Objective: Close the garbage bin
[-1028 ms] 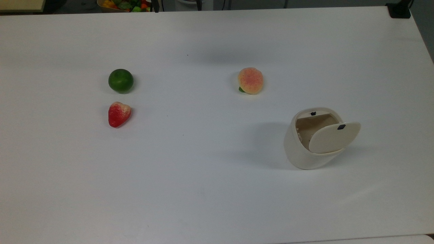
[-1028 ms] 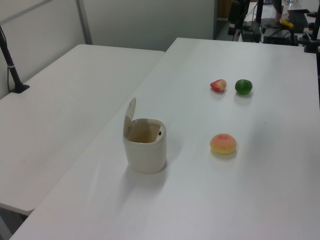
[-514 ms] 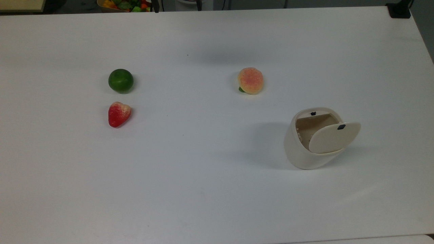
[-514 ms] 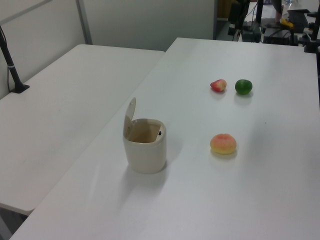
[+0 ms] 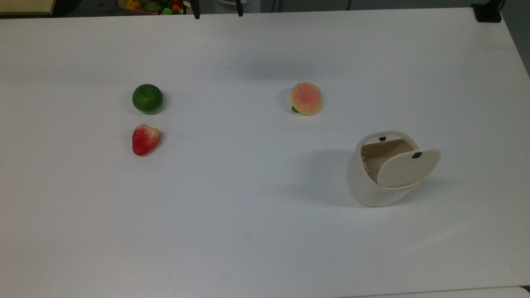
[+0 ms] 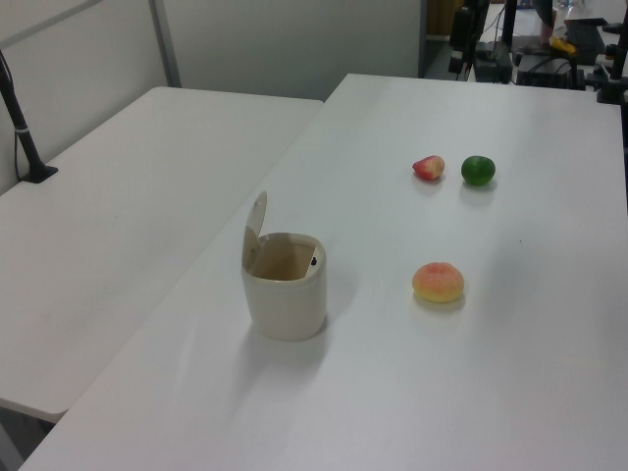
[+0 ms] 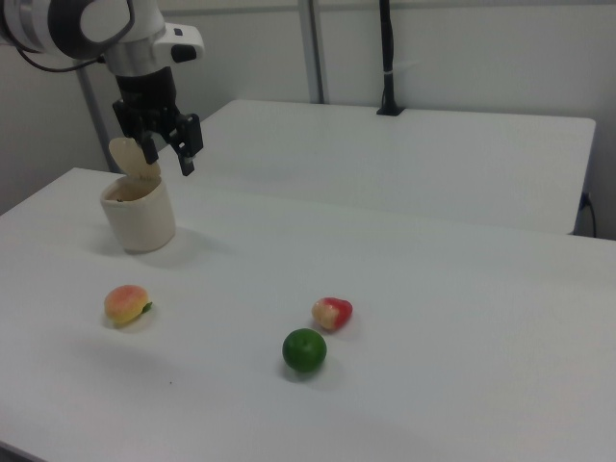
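While the garbage bin (image 5: 370, 188) (image 6: 285, 299) (image 7: 140, 217) stands upright on the white desk (image 5: 248, 231), its lid (image 5: 408, 167) (image 6: 255, 231) (image 7: 130, 154) is raised on the hinge and the mouth is uncovered. In the top view the bin sits toward the desk's right edge, well clear of every corner. A small black mark shows on the lid and another on the rim opposite. In the top view the lid covers part of the opening. Something pale lies against the inner wall, too small to identify.

In the right view the gripper (image 7: 168, 154) appears beside the raised lid with its two fingers spread and nothing between them. One finger overlaps the lid's outline, but it is at a different depth and does not touch the lid.

Three fruits lie apart from the bin. A peach (image 5: 306, 98) (image 6: 438, 283) (image 7: 126, 304) is the nearest. A lime (image 5: 147, 99) (image 6: 478, 170) (image 7: 304, 350) and a strawberry (image 5: 145, 139) (image 6: 429, 168) (image 7: 332, 313) lie just beside each other toward the desk's left side in the top view.

A bowl of coloured items (image 5: 149, 6) beyond the desk's far edge is cut off by the top view's upper border.
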Controlling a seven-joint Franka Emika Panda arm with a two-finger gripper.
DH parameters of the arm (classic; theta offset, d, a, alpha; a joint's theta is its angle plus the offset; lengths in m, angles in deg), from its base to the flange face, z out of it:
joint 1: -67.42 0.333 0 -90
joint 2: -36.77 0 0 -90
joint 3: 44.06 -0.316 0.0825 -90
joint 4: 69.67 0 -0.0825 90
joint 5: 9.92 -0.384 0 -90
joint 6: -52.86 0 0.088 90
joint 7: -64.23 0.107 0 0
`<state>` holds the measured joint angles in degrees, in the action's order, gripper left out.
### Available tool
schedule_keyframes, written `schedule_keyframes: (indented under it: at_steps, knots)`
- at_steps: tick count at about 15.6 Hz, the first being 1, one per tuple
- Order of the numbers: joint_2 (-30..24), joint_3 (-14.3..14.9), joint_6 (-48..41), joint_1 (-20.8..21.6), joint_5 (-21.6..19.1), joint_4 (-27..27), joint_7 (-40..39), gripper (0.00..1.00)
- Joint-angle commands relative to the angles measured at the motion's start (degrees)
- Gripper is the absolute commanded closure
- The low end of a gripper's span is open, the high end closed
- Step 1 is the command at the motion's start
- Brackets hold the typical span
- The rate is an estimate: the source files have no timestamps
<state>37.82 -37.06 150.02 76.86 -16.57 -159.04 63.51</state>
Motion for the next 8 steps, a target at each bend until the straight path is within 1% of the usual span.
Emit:
schedule_keyframes:
  at_steps: [1,4,5,8]
  knots:
    - [-0.61,0.38,0.49,0.58,-1.16,-0.98,-1.39,0.74]
    - [-0.52,0.38,0.49,0.58,-1.52,-0.98,-1.39,0.96]
    - [-0.52,0.38,0.57,0.58,-1.6,-0.98,-1.22,0.98]
    - [0.27,0.21,0.66,0.93,-1.78,-0.89,-0.42,0.98]
